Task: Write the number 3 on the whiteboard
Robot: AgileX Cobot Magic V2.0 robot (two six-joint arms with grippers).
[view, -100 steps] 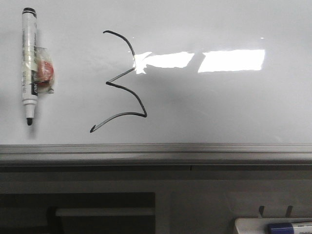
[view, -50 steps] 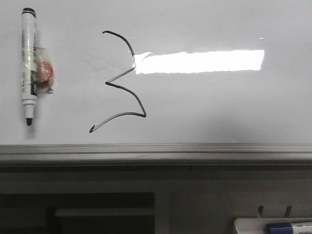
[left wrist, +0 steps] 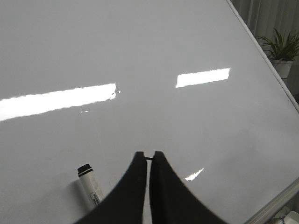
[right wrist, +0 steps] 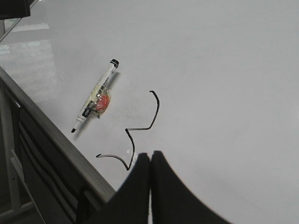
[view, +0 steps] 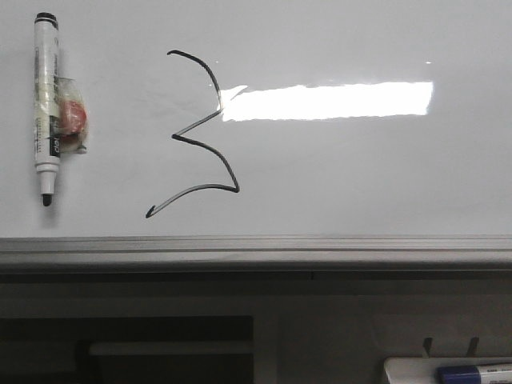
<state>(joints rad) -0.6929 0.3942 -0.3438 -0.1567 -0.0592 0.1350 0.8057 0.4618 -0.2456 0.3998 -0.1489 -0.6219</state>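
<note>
Both grippers are clenched on nothing: the left gripper (left wrist: 148,156) hangs over the number 3, the right gripper (right wrist: 150,156) just right of it. That angular black 3 sits left of centre on the whiteboard (view: 360,176). Left of it lies an uncapped marker (view: 47,104), tip nearward. The earlier split glare has merged into one strip. Beyond the board's corner stands a potted plant (left wrist: 280,49).

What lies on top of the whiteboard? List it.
On the whiteboard: the drawn number 3 and an uncapped black marker with a taped red lump on its side. Nothing covers the 3.
</note>
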